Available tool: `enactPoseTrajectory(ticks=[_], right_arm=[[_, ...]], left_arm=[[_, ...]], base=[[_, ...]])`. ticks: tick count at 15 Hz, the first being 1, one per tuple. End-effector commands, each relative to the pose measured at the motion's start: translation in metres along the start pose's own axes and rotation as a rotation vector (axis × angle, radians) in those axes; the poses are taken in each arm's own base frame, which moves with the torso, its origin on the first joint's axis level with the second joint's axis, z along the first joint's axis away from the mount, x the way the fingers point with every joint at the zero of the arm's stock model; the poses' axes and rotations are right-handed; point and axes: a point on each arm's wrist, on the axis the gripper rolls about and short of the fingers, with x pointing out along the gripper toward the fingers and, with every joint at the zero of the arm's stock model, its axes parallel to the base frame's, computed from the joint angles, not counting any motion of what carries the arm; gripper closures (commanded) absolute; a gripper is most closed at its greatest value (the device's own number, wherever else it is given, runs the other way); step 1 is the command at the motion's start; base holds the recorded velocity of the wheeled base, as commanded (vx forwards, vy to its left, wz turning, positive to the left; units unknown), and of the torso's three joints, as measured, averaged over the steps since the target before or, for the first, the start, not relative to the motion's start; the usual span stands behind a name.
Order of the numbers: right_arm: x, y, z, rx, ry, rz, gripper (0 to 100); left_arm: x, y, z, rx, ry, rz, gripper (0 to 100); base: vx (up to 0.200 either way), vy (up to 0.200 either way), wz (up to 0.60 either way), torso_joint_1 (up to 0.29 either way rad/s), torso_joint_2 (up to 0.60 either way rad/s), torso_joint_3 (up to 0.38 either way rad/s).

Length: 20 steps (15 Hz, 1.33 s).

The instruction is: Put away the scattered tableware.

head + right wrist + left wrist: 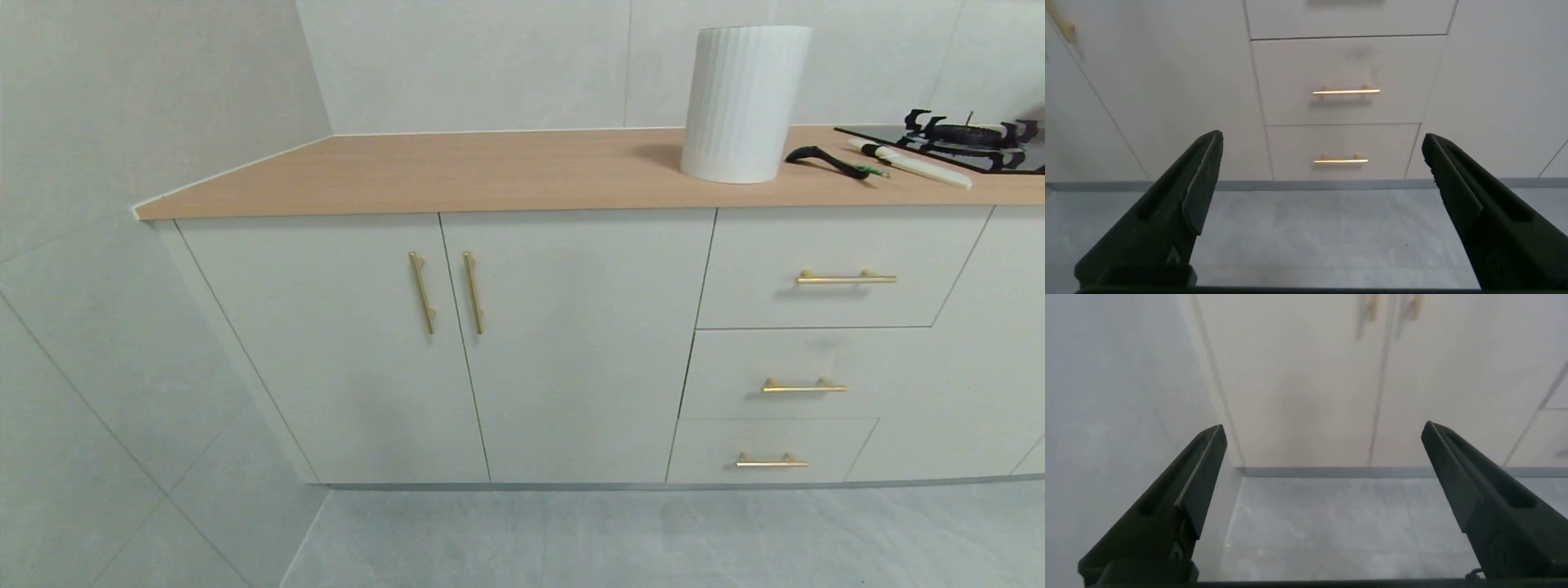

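On the countertop (457, 171) lie knife (910, 163), black utensil (826, 161) — well above end effectors (1323, 429) (1322, 137).

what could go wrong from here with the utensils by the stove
The black-handled utensil and the white utensil lie near the countertop front edge; a sloppy grasp could push one off. The tall white container stands right beside them, so a reaching arm might tip it.
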Motion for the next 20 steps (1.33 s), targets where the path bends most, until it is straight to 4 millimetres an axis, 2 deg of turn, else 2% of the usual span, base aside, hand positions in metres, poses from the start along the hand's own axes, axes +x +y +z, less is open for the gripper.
enactPoseTrajectory(ticks=[1, 8, 12, 20], right_arm=[[0.0001, 0.0, -0.0001, 0.0, 0.002, 0.0, 0], [0.0001, 0.0, -0.0001, 0.0, 0.002, 0.0, 0], [0.0001, 0.0, -0.0001, 0.0, 0.002, 0.0, 0], [0.0001, 0.0, -0.0001, 0.0, 0.002, -0.001, 0]], left_arm=[[0.0001, 0.0, 0.0, -0.001, 0.002, 0.0, 0], [0.0001, 0.0, 0.0, -0.005, 0.002, 0.0, 0], [0.0001, 0.0, 0.0, -0.029, 0.002, 0.0, 0], [0.0001, 0.0, 0.0, -0.029, 0.002, 0.0, 0]], base=[[0.0, -0.2, 0.0, 0.002, 0.0, 0.012], [0.0, -0.2, 0.0, 0.004, 0.01, 0.0], [0.0, 0.0, 0.0, 0.0, 0.0, 0.0], [0.2, 0.0, 0.0, 0.003, 0.0, 0.002]])
